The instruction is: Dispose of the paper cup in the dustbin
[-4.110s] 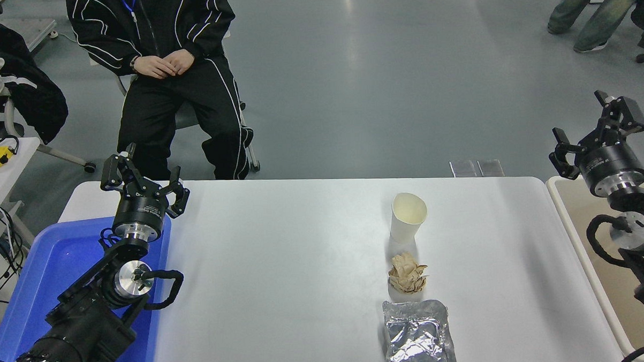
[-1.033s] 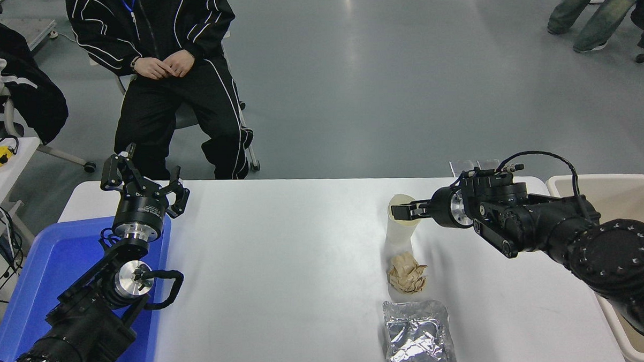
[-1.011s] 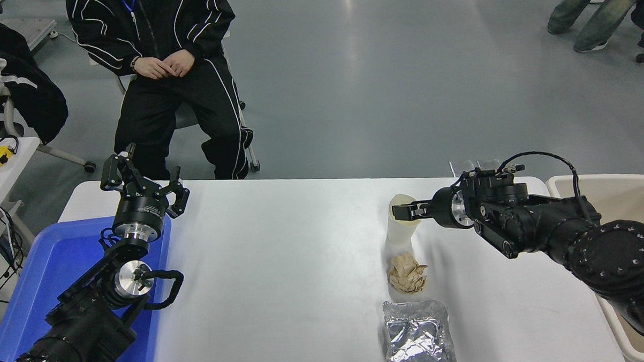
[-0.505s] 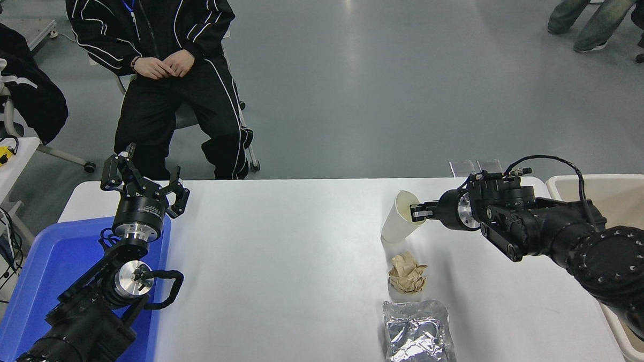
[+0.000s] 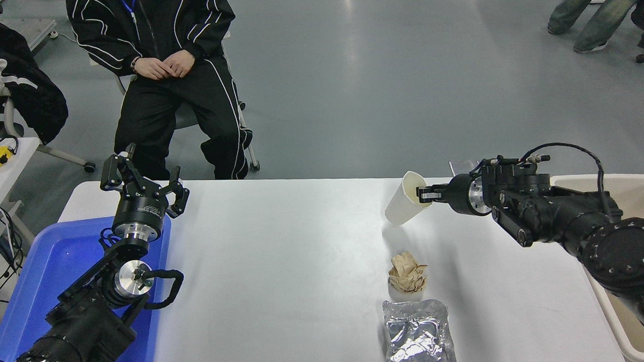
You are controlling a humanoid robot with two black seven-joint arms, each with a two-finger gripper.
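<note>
The white paper cup hangs tilted above the table at the far middle right, its mouth turned toward the right arm. My right gripper is shut on the cup's rim, with one finger inside the mouth. The beige dustbin stands at the table's right end, largely behind the right arm. My left gripper is open and parked at the lower left, over the blue tray's far corner.
A crumpled tan paper wad and a silver foil pouch lie on the white table below the cup. A bright blue tray sits at the left end. A person in black sits at the far side.
My right arm came in from the right, closed on the cup's rim, and has lifted the cup off the table, tilting it and moving it up and slightly right.
</note>
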